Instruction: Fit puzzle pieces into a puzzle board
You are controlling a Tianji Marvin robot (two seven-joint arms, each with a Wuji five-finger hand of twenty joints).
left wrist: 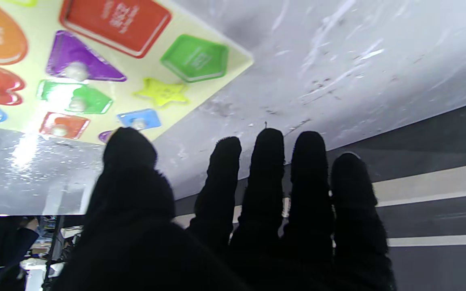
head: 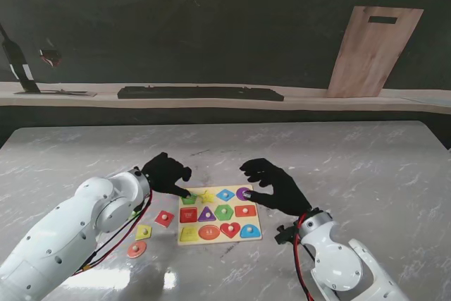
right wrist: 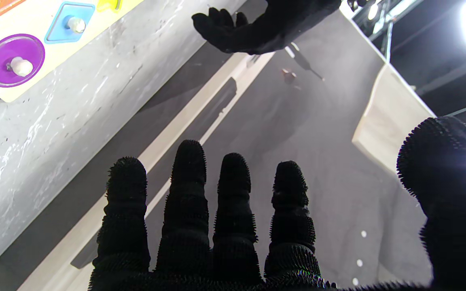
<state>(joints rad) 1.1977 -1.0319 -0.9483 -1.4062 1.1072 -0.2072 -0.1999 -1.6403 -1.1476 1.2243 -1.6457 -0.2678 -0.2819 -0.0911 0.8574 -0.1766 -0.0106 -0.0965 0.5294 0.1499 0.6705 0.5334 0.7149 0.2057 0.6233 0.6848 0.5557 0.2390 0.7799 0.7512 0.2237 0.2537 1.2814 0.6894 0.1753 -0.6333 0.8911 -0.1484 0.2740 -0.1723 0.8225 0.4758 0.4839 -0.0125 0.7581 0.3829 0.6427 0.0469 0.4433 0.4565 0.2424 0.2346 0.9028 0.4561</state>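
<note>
The pale yellow puzzle board (head: 217, 222) lies on the marble table with several coloured shapes seated in it, among them a purple circle (right wrist: 13, 60) and a blue diamond (right wrist: 69, 22). My left hand (head: 166, 173) hovers open at the board's far left corner, fingers spread and empty. My right hand (head: 275, 185) hovers open over the board's far right corner, holding nothing. Loose pieces lie left of the board: a red one (head: 164, 218), a yellow one (head: 143, 231) and an orange round one (head: 137, 249).
A marble table (head: 338, 167) carries everything. Behind it runs a wooden ledge (head: 211, 96) with a dark flat bar (head: 200, 93) on it, and a wooden cutting board (head: 373, 51) leans against the dark wall at the right.
</note>
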